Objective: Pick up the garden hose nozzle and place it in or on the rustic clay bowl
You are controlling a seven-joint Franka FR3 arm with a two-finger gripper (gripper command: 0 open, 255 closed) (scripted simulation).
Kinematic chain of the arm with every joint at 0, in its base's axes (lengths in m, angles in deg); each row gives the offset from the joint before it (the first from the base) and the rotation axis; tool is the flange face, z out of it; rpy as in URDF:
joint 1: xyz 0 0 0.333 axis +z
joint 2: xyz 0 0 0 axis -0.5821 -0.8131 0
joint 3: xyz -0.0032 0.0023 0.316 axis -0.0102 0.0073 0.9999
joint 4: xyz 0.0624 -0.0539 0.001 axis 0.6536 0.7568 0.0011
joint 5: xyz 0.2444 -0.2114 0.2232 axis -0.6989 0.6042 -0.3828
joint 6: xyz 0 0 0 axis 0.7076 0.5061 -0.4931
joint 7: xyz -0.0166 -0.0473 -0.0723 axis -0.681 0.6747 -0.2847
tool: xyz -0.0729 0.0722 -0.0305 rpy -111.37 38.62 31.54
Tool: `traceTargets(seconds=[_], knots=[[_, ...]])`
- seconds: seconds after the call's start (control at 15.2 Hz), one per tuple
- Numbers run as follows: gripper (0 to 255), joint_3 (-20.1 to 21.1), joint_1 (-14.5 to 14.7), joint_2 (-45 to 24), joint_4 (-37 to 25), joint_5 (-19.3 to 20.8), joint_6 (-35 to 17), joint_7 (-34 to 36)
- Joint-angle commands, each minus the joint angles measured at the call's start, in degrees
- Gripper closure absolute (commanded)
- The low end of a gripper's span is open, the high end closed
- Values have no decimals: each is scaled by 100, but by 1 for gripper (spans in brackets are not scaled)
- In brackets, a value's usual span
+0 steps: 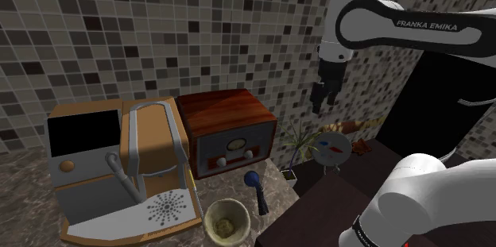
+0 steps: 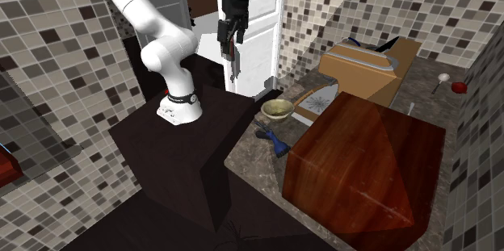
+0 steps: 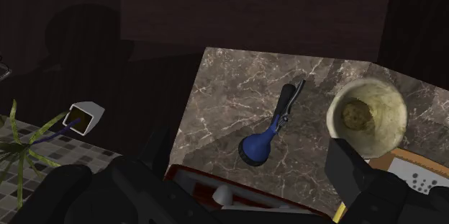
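The garden hose nozzle (image 1: pixel 254 183) has a round blue head and a black handle. It lies flat on the marbled stone counter (image 3: pixel 223 93), close beside the bowl. The bowl (image 1: pixel 228 221) is a pale, yellowish clay dish with a brownish lump inside, near the counter's front edge. In the second exterior view the nozzle (image 2: pixel 273 139) lies just in front of the bowl (image 2: pixel 276 110). My gripper (image 1: pixel 321 101) hangs high in the air, well above and off to the side of both. From the wrist, the nozzle (image 3: pixel 270 129) and bowl (image 3: pixel 367 114) lie far below the open gripper (image 3: pixel 252 163), nothing between its fingers.
A wooden radio (image 1: pixel 226 133) stands right behind the nozzle. An orange and grey coffee machine (image 1: pixel 119 166) flanks the bowl. A small potted plant (image 1: pixel 296 148) and a round dial object (image 1: pixel 330 148) stand by the counter's end. The dark stand (image 2: pixel 186 152) adjoins the counter.
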Motion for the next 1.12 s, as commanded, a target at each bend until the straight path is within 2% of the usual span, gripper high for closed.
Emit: traceTargets(seconds=[0.0,0.53,1.06], knots=[[0,0,0,0,0,0,0,0],[0,410,33,-747,896,-197,-1529,778],[0,800,39,-2131,1260,-263,-3155,1575]])
